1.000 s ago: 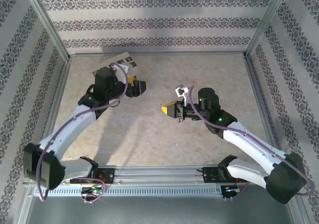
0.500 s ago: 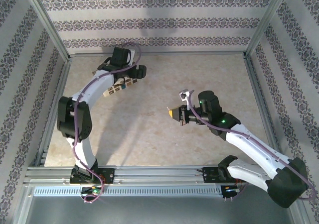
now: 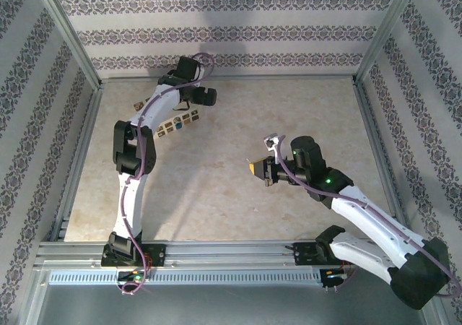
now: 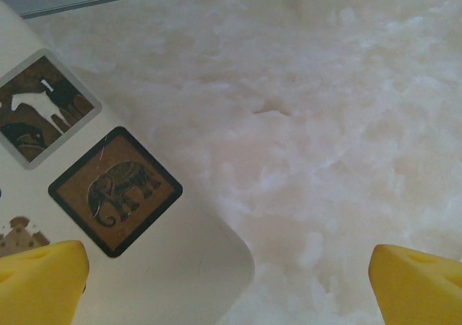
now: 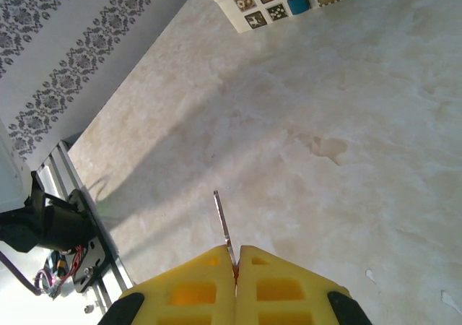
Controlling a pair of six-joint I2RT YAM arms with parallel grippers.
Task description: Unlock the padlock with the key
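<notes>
The right claw (image 5: 236,256) pinches the key (image 5: 222,224), thin blade poking out above the table (image 5: 361,108). The left claw (image 4: 231,278) hangs spread wide over a white picture board (image 4: 173,260) (an elephant tile (image 4: 115,189) just below it); the blue padlock (image 5: 297,3) lies on that board, well apart from the key.

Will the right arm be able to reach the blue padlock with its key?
Probably yes. Bare table lies between the right gripper, shut on the key, and the padlock on the board; the open left gripper hovers close by.
</notes>
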